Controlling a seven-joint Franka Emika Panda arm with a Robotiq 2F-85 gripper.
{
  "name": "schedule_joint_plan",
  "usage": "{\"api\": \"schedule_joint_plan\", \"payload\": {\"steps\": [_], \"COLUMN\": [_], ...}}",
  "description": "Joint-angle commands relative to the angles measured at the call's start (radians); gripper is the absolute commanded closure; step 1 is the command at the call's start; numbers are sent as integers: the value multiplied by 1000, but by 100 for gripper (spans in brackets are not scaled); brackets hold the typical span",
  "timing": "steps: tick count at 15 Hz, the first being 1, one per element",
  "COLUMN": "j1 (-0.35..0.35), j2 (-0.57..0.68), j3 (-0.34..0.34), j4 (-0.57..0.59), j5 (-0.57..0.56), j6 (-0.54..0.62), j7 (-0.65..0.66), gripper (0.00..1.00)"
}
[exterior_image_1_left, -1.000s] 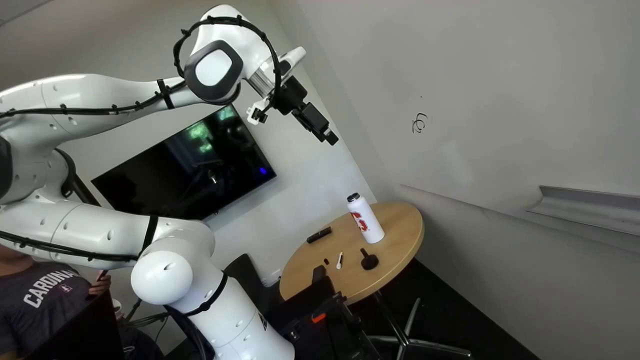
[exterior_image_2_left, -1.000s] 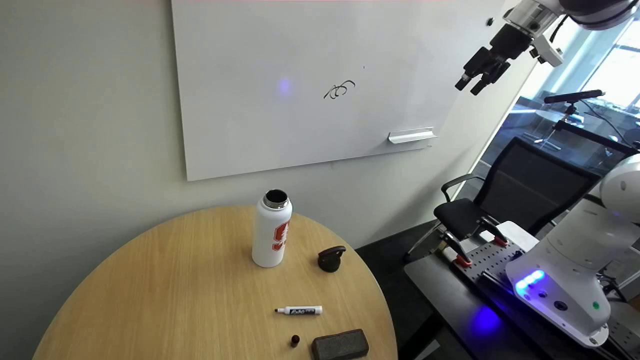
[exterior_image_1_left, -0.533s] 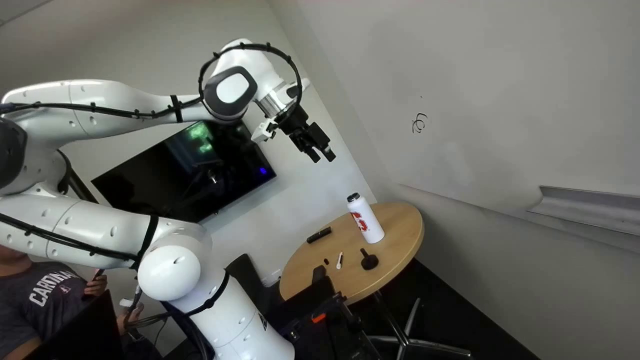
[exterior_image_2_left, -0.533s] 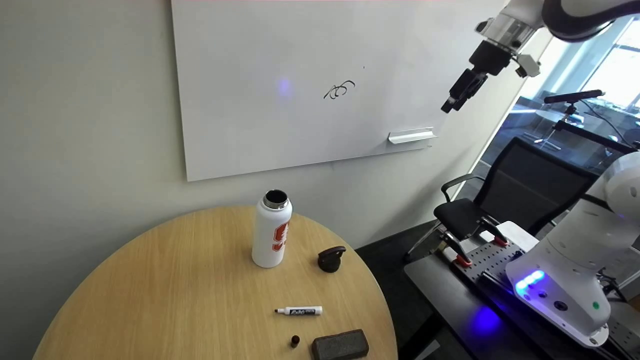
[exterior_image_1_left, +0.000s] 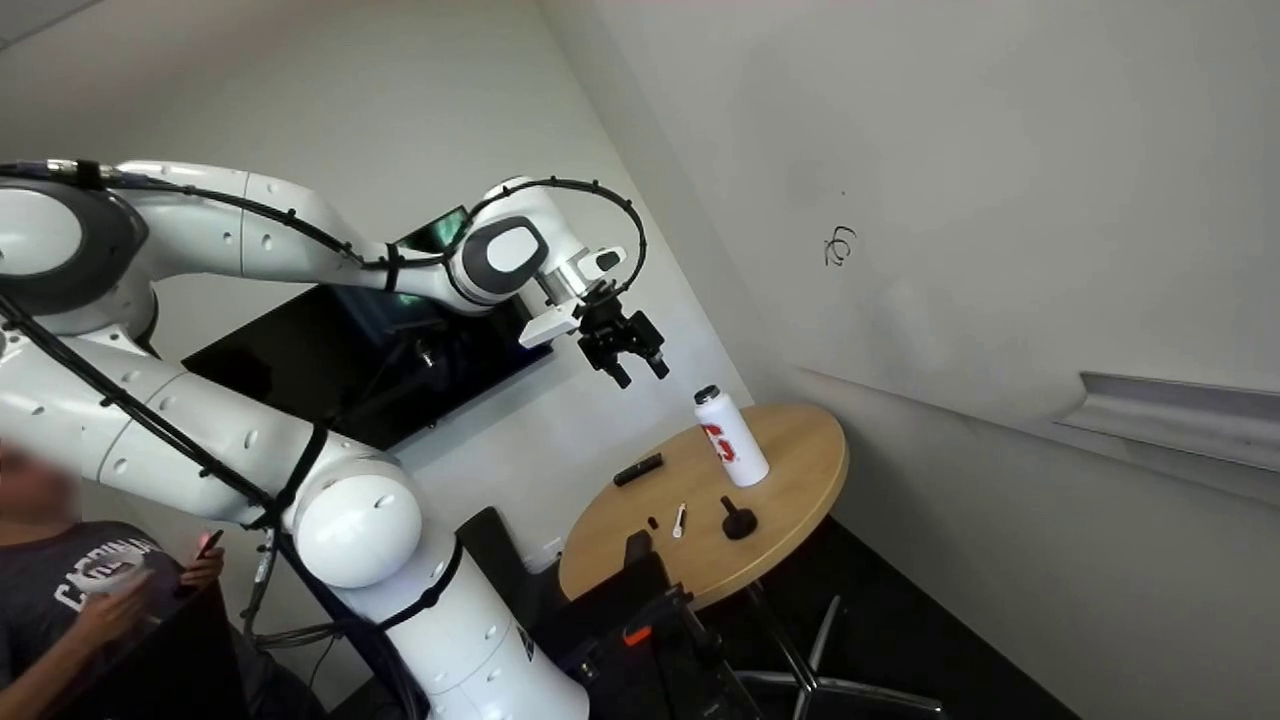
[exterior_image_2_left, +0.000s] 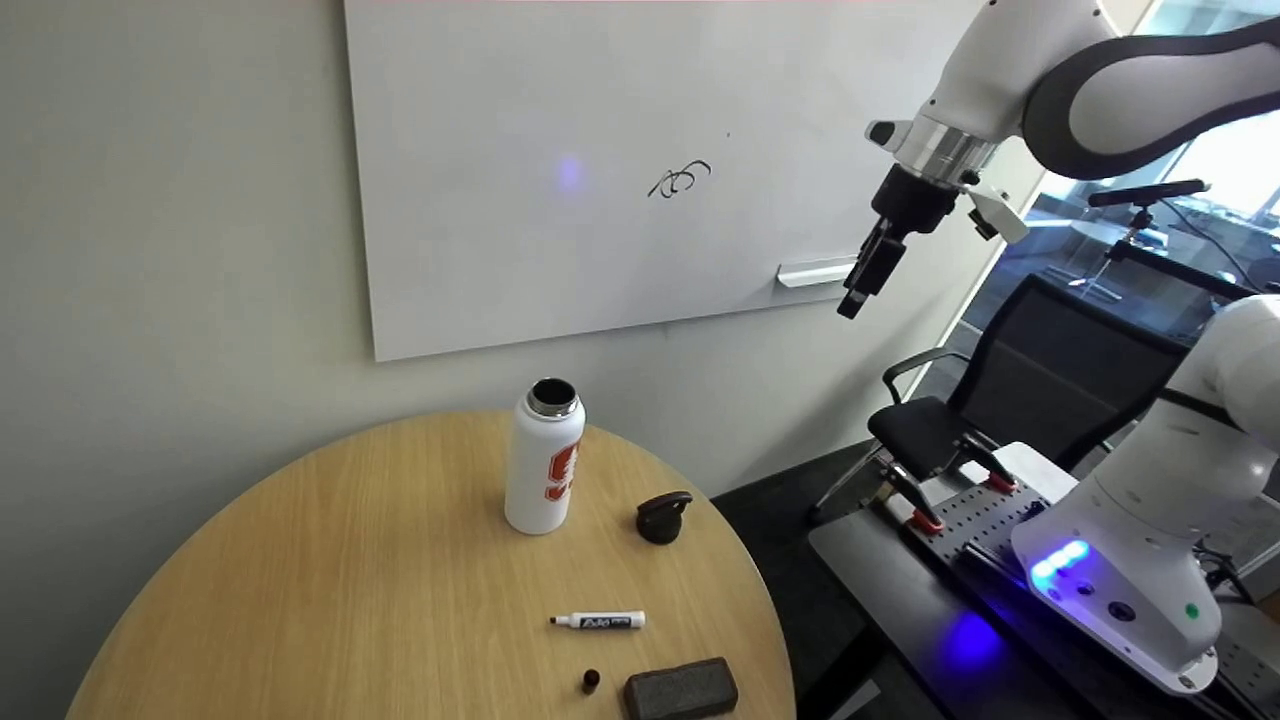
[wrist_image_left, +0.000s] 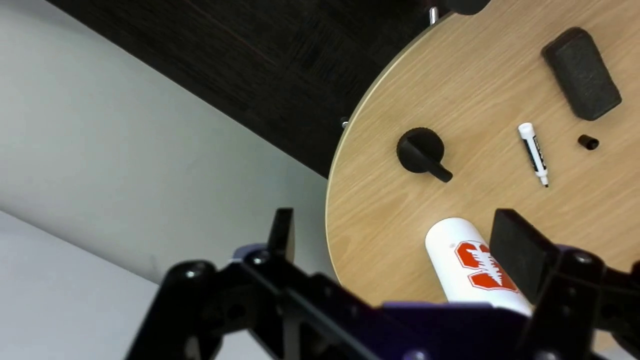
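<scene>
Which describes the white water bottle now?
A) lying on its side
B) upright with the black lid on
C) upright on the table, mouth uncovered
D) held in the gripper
C: the white water bottle stands upright on the round wooden table with its mouth open, the black lid rests apart from it, and the open gripper holds nothing.

arm: white, rounded | wrist collar: silver | cable: black, strapped | gripper: black, two-fingered | base lights: blue

Office meeting room; whiteboard; wall screen; mesh chair
</scene>
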Motion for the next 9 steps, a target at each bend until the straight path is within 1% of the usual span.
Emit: {"api": "schedule_joint_plan", "payload": {"steps": [1, 4, 6, 9], "j1": [-1, -1, 11, 45], "j2": [-2, -4, 60, 188], "j3": [-3, -8, 10, 29], "j4": [3, 4, 9, 20], "j5": [1, 1, -28, -45], "j6": [-4, -4, 41, 143], "j7": [-3, -14, -55, -163], "gripper": [0, 0, 0, 0]}}
